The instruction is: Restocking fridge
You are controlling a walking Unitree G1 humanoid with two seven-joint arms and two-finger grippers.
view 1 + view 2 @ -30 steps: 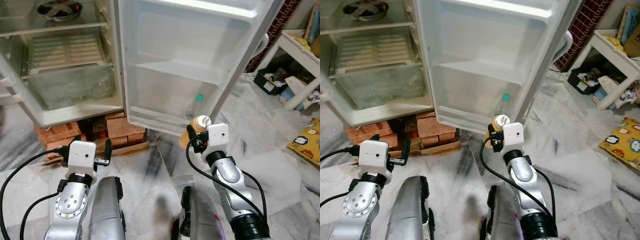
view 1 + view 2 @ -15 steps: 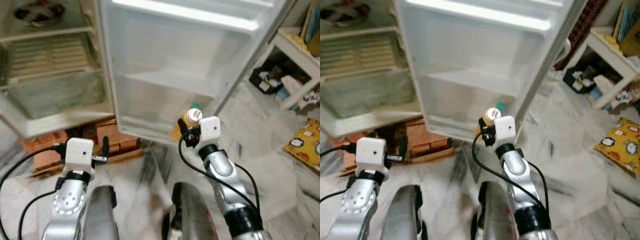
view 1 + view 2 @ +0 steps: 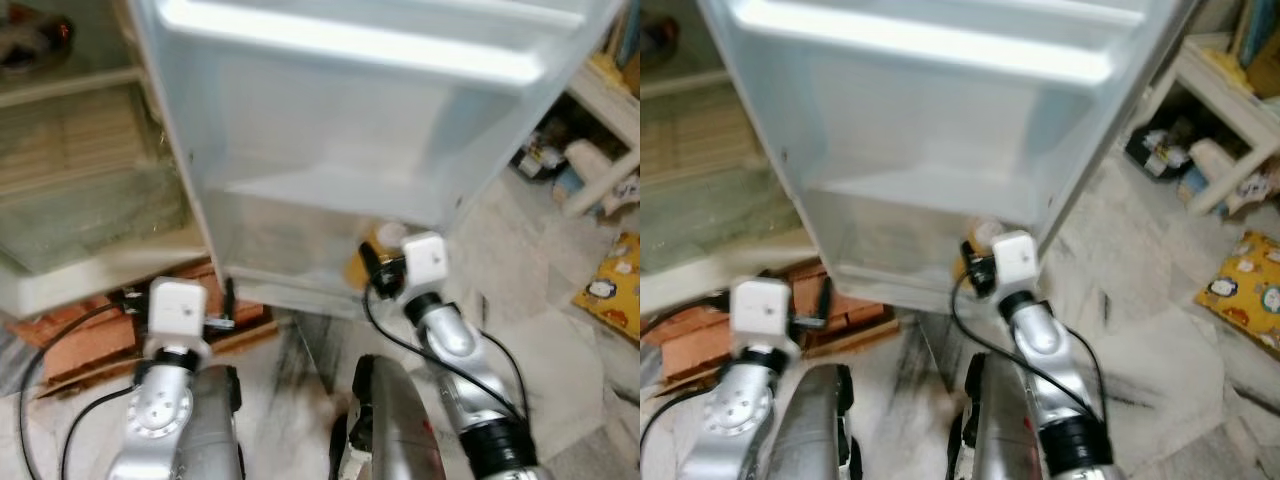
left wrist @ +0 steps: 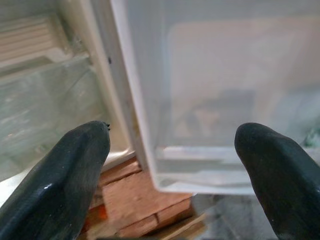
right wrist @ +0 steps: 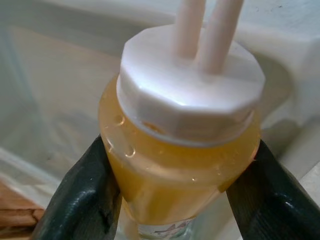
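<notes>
Right gripper: two black fingers pinching one bottle, one on each side of its body.
Bottle: right wrist view; orange-yellow liquid, one white cap, held upright just before pale fridge plastic.
Left gripper: left wrist view; two black fingertips spread wide, nothing between them, facing door edge.
Bricks: several, stacked under fridge.
Fridge door: left eye view; one, swung open, two pale shelf ledges visible, blurred.
Bottle position, head views: at door's lowest shelf, near its front lip.
Fridge interior: open at left, glass shelves.
Yellow cushion: one, on marble floor, far right.
</notes>
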